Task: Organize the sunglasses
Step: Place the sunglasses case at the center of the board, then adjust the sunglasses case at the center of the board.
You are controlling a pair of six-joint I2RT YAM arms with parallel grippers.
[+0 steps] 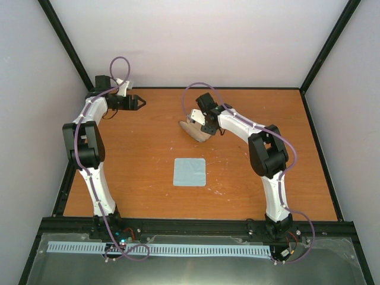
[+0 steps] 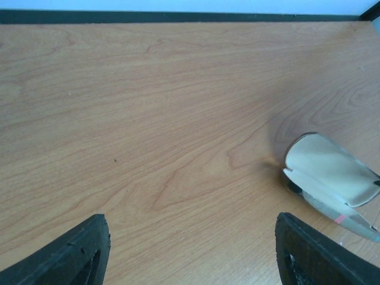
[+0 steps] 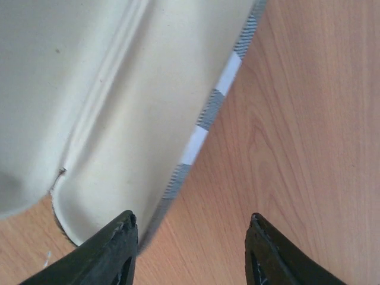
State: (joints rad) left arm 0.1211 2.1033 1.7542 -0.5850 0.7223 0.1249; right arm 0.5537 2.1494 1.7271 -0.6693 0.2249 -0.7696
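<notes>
Brown case (image 1: 195,132) parked on the table (image 1: 136,178) past centre toward the far edge, lid (image 2: 326,163) hinged up, cream lining (image 3: 107,107) exposed. Probable reason for the raised lid: access to the lower shell for loading. Set skew to the table edges in the top view.

Sunglasses (image 2: 347,218): none seen in the lower shell under the raised lid. Not identified in the left wrist view, where the pale strip with one pink fleck is part of the case. Not resolvable in the top view, not made out in the right wrist view. Lens-facing direction and fold state of the arms: cannot tell.

Right gripper (image 3: 190,252): poised directly over the case, fingers apart at moderate width, nothing clamped. Striped rim (image 3: 208,113) passing just beside one finger, bare wood under the remainder of the gap. Placement consistent with work at the case opening, such as closing the lid; judgement only.

Left gripper (image 1: 142,102): spread wide, empty, near the far left corner, well apart from the case, aimed across the table toward it. Likely stationed there to avoid collision with the working arm.

Pale blue cloth (image 1: 190,172): flat, square to the table edges, nearer the arm bases than the case, touched by neither arm.
</notes>
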